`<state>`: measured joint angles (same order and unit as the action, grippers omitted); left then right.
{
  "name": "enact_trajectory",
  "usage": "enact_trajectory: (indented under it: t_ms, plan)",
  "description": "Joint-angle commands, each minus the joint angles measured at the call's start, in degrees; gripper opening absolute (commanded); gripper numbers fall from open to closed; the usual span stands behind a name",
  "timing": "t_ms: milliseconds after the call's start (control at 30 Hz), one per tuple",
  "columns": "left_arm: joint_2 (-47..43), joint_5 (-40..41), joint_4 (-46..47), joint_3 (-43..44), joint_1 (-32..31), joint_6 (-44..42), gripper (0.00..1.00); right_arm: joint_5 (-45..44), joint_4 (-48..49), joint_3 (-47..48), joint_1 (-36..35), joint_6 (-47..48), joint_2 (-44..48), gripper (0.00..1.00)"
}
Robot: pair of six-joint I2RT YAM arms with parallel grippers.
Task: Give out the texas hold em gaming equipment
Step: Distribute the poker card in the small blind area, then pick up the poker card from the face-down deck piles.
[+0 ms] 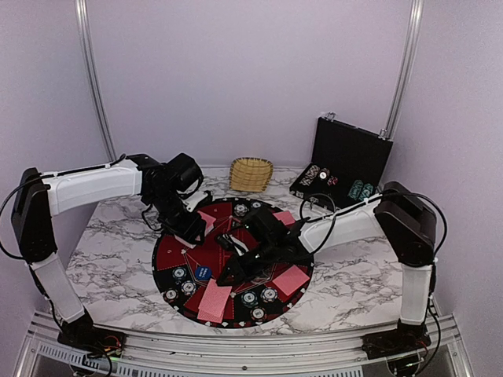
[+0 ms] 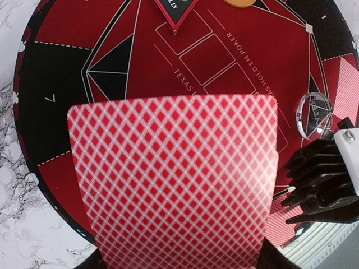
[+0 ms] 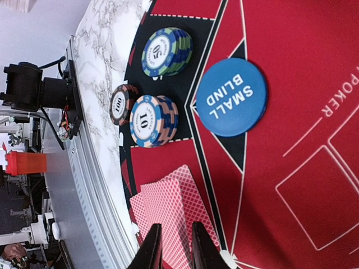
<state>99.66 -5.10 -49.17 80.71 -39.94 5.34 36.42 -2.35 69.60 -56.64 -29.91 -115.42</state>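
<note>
Since the card [image 2: 174,179] looks light and bendy, the left gripper [image 1: 192,229] pinches its edge — the right gripper [image 3: 175,230] holds its jaws slightly apart.

Cropped by the bottom edge, slightly blurred: red-backed card [image 2: 174,179]. Cropped at the top edge: orange disc [image 2: 242,3].
</note>
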Motion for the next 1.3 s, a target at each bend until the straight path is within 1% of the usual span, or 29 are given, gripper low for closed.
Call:
enact_trajectory:
  t_ms: [0,133,200,333,433,500,600,700,833,900,967,1267]
  plan:
    - [-2.1,-0.9,0.8,-0.3,0.5,0.1,0.49,-4.1,-3.6,2.3,-1.1,2.0,-0.4,0.2]
    - [-2.1,-1.3,0.9,-0.5,0.5,0.0,0.49,-6.4,-4.4,2.2,-1.1,2.0,1.0,0.23]
    - [-2.1,-1.5,0.9,-0.5,0.5,-0.1,0.49,-7.0,-4.7,2.3,-1.1,1.9,1.7,0.26]
    - [-2.1,-2.0,0.8,-0.7,0.4,-0.2,0.49,-7.3,-4.2,1.7,-0.5,1.1,3.5,0.28]
    - [-2.1,-2.2,0.8,-0.7,0.2,-0.3,0.49,-7.2,-3.0,0.2,1.2,-0.2,6.3,0.29]
    - [-2.0,-2.5,0.8,-0.7,-0.1,-0.3,0.49,-6.8,-2.0,-1.2,3.0,-1.1,8.4,0.31]
    - [-1.8,-2.3,0.8,-0.5,-0.9,-0.5,0.49,-4.2,2.5,-4.4,6.8,-4.0,11.4,0.34]
    - [-1.5,-2.2,0.8,-0.1,-2.1,-0.7,0.49,-0.2,8.9,-7.7,11.2,-8.3,13.1,0.4]
    - [-1.0,-2.1,0.5,0.9,-4.3,-1.0,0.49,7.6,21.0,-12.3,16.6,-16.9,12.7,0.46]
    - [-0.5,-1.7,0.1,1.5,-5.4,-1.1,0.49,9.8,24.8,-13.1,18.2,-19.8,11.8,0.48]
    - [0.0,-1.6,-0.2,2.2,-6.2,-1.3,0.49,10.5,26.5,-13.1,18.9,-21.1,11.3,0.49]
    - [1.5,-1.7,-1.1,5.0,-9.2,-1.9,0.49,12.1,28.9,-11.3,18.7,-23.3,9.2,0.55]
